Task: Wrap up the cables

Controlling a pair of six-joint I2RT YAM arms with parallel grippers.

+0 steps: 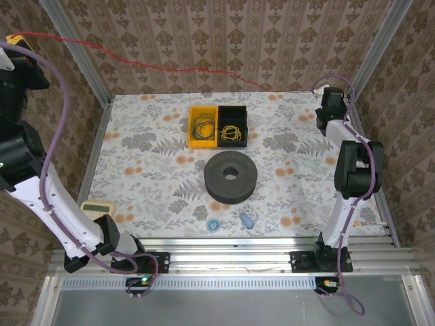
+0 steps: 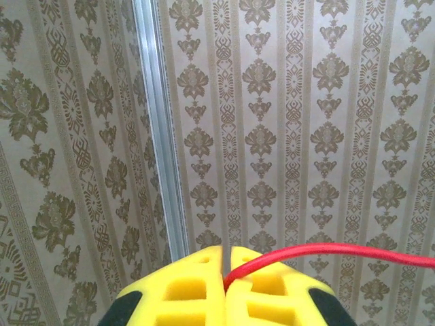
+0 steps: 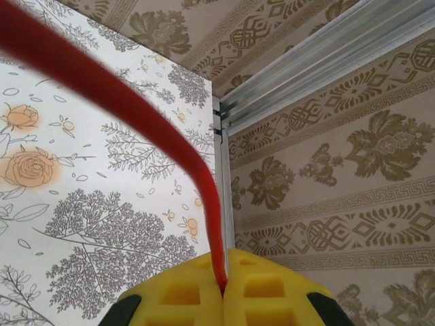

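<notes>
My left gripper point(image 2: 224, 272) is clenched on one end of the red cable point(image 2: 340, 251). Its yellow pads point(image 2: 183, 288) are pressed together, and the cable comes out of the seam between them and runs off to the right across the patterned wall. In the top view this gripper point(image 1: 15, 39) is raised beyond the far left corner of the table point(image 1: 149, 170), up against the wallpaper.

My right gripper point(image 3: 223, 285) is also clamped on the red cable point(image 3: 136, 102), which rises from between its closed yellow pads point(image 3: 272, 295) and arcs away to the left over the floral tabletop. This gripper point(image 1: 325, 95) sits at the table's far right corner, beside the metal corner post point(image 3: 224, 170).

Between my two grippers the red cable point(image 1: 170, 66) hangs in a long, slightly wavy line above the far edge of the table, clear of the surface.

The dark grey round spool point(image 1: 231, 176) lies flat near the middle of the table. Behind it, toward the far edge, a yellow bin point(image 1: 191, 129) holding green coiled wires point(image 1: 202, 126) touches a black bin point(image 1: 246, 125) holding yellow wires point(image 1: 232, 131). Two small blue pieces point(image 1: 247, 220) lie near the near edge, and a beige calculator point(image 1: 97, 208) sits at the near left corner.
</notes>
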